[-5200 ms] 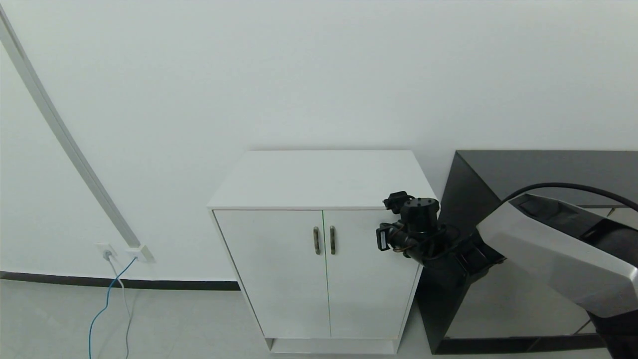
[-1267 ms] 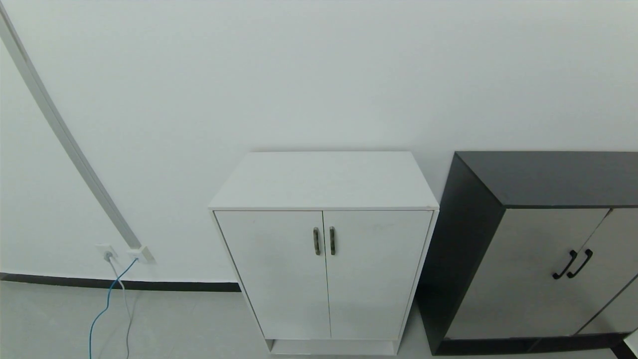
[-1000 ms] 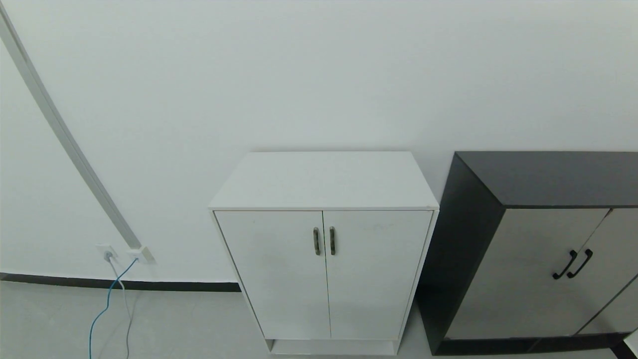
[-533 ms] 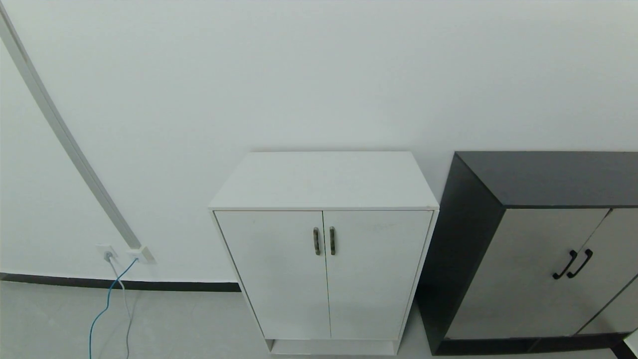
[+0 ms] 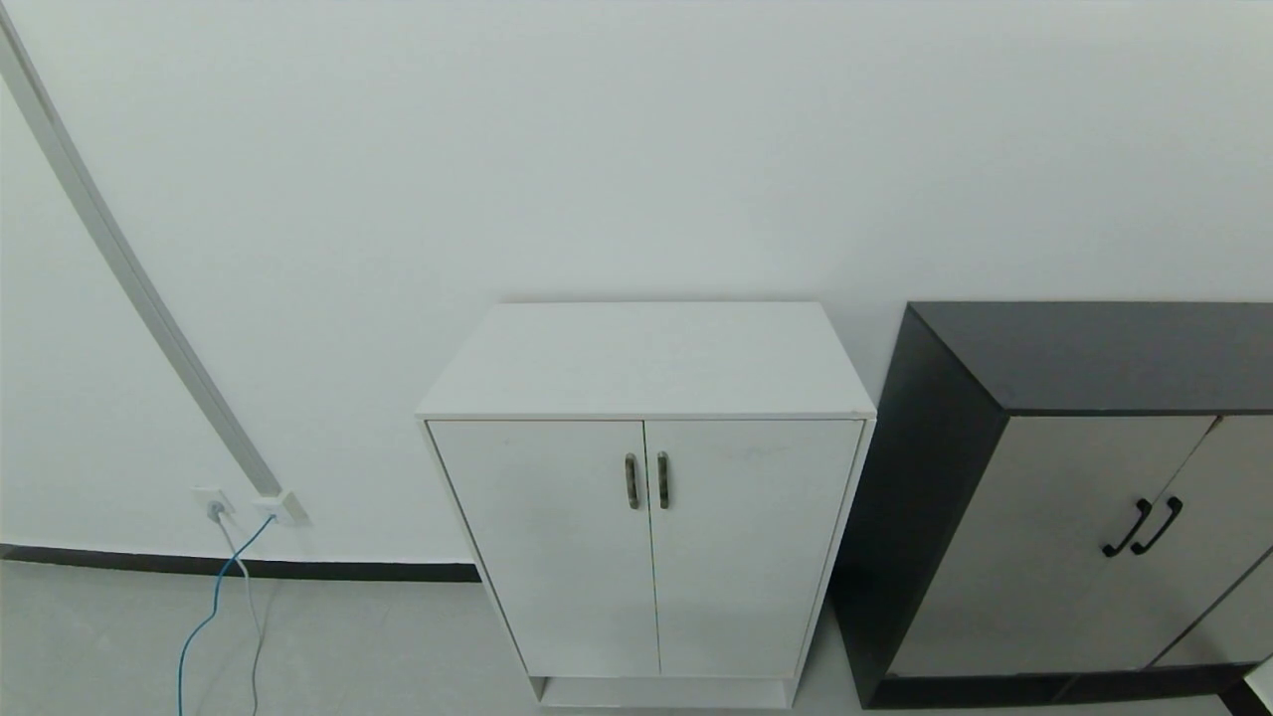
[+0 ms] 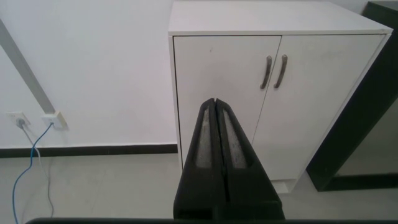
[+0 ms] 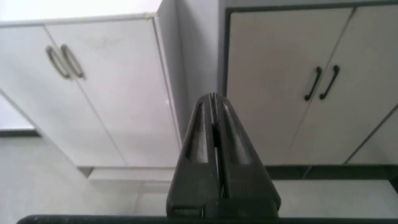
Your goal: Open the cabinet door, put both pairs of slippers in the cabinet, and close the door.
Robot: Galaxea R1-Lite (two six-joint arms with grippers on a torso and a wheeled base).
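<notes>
The white cabinet has its doors shut, barring the inside. A black cabinet crowds it at 3 o'clock; at 9 o'clock the floor lies open up to the cables.

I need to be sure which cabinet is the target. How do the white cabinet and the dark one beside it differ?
The white cabinet is white all over; the dark cabinet has a black body with grey doors. The white cabinet's handles are curved, upright bars; the dark cabinet's handles are black and straight. Both have two doors, shut.
</notes>
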